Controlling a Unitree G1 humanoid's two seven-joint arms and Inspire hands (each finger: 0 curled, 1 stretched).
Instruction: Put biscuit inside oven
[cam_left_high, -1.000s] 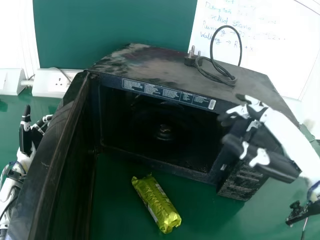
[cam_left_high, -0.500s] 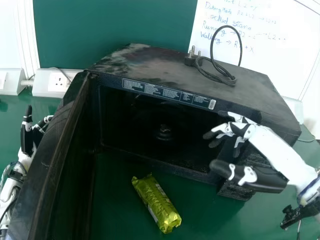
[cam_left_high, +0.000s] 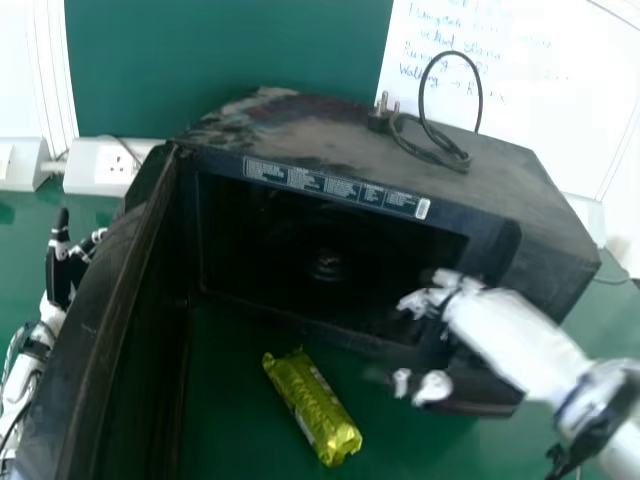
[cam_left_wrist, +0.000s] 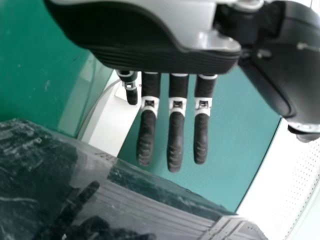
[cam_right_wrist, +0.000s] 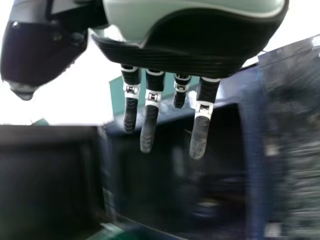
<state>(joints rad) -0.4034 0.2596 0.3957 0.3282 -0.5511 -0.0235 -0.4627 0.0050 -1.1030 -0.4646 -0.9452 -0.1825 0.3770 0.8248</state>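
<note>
A: Right hand (cam_left_high: 452, 298) is dropping lower at the oven's (cam_left_high: 480, 180) front, fingers sitting straight, spread.
B: Biscuit packet (cam_left_high: 312, 405)?
A: Lying on the table (cam_left_high: 500, 450) before the oven. Left hand (cam_left_high: 60, 268) is resting beyond the open door (cam_left_high: 110, 290), fingers pointing straight.

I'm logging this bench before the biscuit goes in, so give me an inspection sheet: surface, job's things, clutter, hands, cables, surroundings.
Surface: table green
Job's things: wrapped biscuit pack on the table before the oven; oven door open
Clutter: nothing seen
Hands: left hand beyond the door, right hand before the oven's right part; both open, holding nothing
Cables: black cord looped on the oven, plug unconnected
Surroundings: whiteboard, wall socket
</note>
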